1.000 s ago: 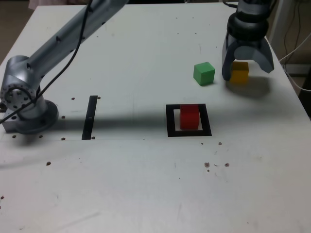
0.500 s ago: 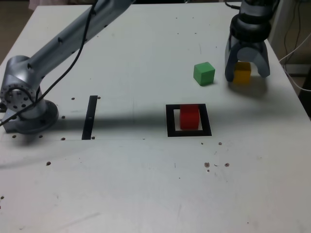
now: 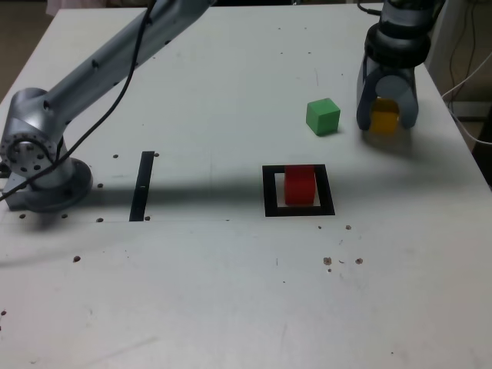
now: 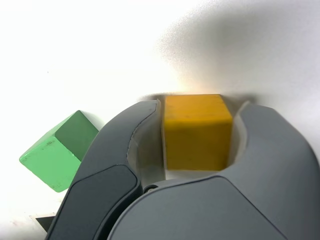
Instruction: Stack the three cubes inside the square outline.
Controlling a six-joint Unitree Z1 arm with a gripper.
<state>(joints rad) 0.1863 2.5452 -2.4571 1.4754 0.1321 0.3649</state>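
Exterior view: one cube placed, two outstanding.
Red cube (image 3: 300, 185), inside square outline (image 3: 271, 211); green cube (image 3: 323, 117), loose on table (image 3: 231, 300); yellow cube (image 3: 383, 121), between fingers of gripper (image 3: 387, 123), firm grip cannot be told; stacking not begun.

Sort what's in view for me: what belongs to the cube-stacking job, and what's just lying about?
For the job:
- red cube, inside the square outline
- yellow cube, between the gripper's jaws
- green cube, standing apart

Just lying about:
- straight black strip
- white cable at the exterior view's right edge
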